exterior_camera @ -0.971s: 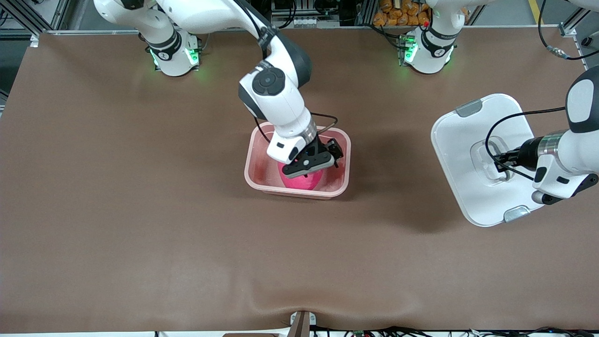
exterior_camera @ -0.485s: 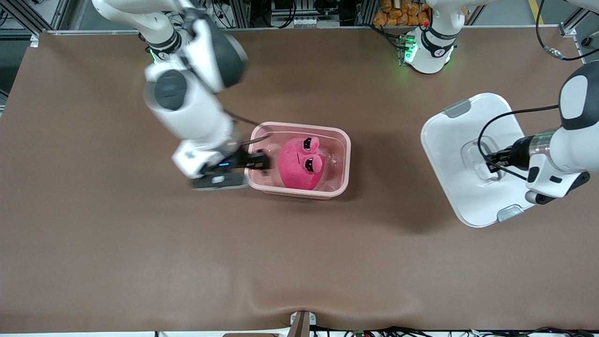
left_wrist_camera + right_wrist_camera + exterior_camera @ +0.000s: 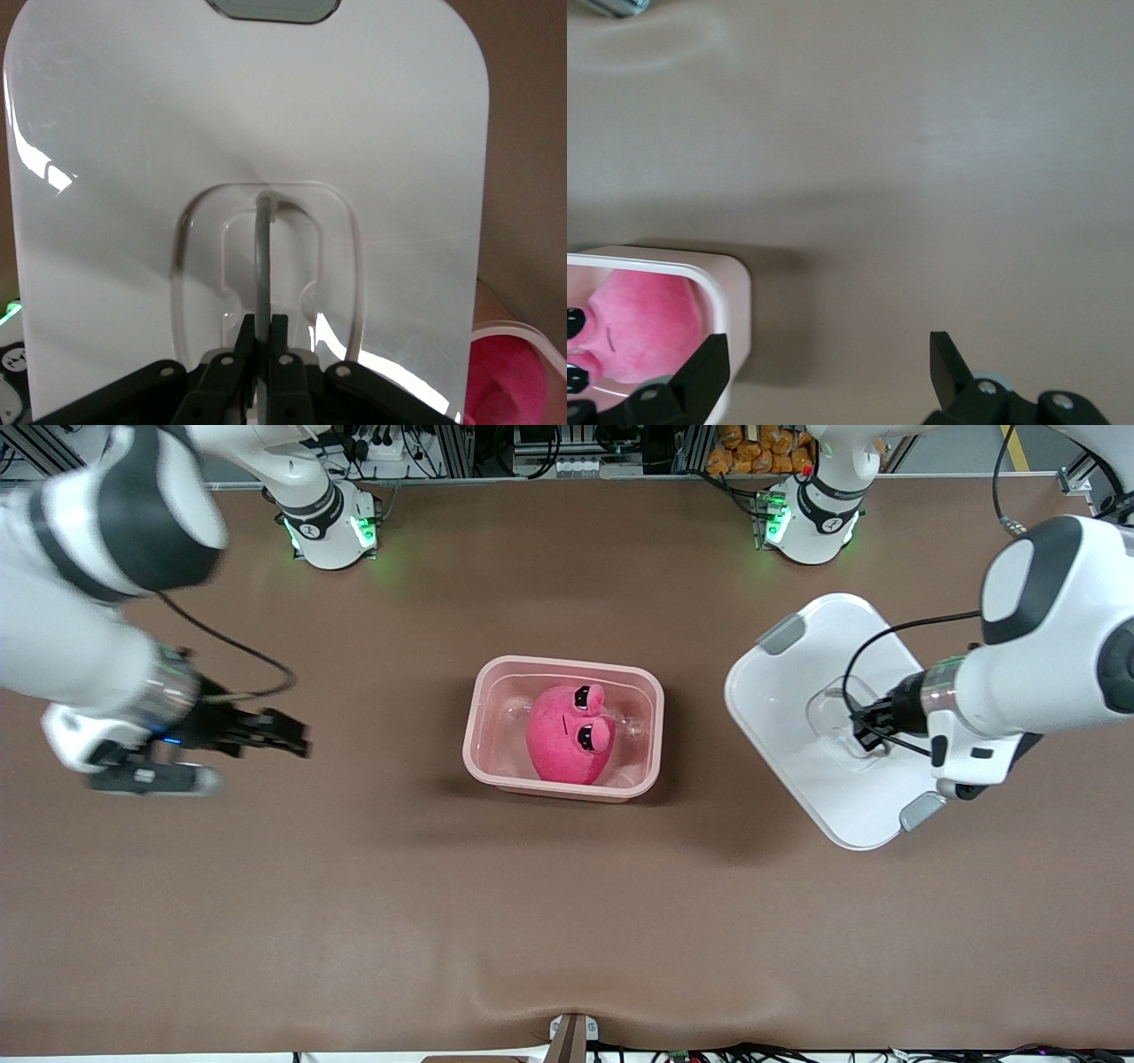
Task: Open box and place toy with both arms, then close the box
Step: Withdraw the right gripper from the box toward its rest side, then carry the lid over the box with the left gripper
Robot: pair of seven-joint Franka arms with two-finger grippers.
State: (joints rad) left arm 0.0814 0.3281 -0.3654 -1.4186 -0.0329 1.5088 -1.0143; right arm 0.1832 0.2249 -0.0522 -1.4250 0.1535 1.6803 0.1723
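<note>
The pink box [image 3: 656, 726] stands open at the table's middle with the pink plush toy [image 3: 567, 737] lying inside it. The toy also shows in the right wrist view [image 3: 642, 319]. My left gripper [image 3: 866, 724] is shut on the handle of the white lid [image 3: 797, 700] and holds the lid tilted above the table toward the left arm's end; its fingers [image 3: 243, 332] pinch the handle rib of the lid [image 3: 133, 133]. My right gripper [image 3: 297, 742] is open and empty over bare table toward the right arm's end, apart from the box [image 3: 731, 301].
The brown table mat [image 3: 567, 921] has a raised wrinkle near the front edge at the middle. A small bracket [image 3: 571, 1036] sits at that edge. The arm bases [image 3: 332, 527] stand along the top of the front view.
My right gripper let go of the toy in the box and swung away toward the right arm's end. My left gripper has carried the lid closer to the box.
</note>
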